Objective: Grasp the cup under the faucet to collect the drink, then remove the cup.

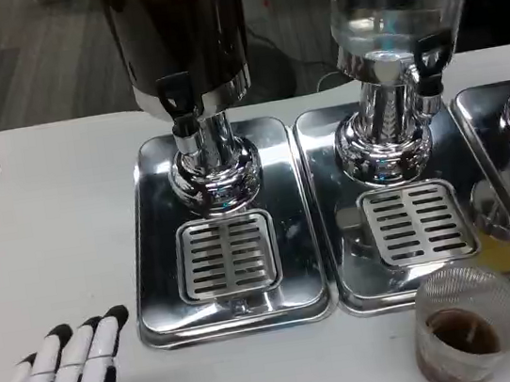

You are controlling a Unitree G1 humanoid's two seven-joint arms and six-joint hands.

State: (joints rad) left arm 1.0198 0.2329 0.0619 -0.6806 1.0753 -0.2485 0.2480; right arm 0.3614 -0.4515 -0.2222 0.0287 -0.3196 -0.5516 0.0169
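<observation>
Three chrome-based drink dispensers on mirror-steel drip trays: dark-tank dispenser (183,49) with black faucet (175,98) over the left slotted tray (225,243), clear-tank dispenser (396,10) over the neighbouring tray (401,218), a third partly visible at the right edge. Ribbed clear plastic cup (470,322) holding brown drink, upright on the white table (43,240) just in front of the second tray's near right corner, away from the faucets. Left hand (66,369) flat at lower left, fingers extended and slightly apart, holding nothing, well apart from the cup.
</observation>
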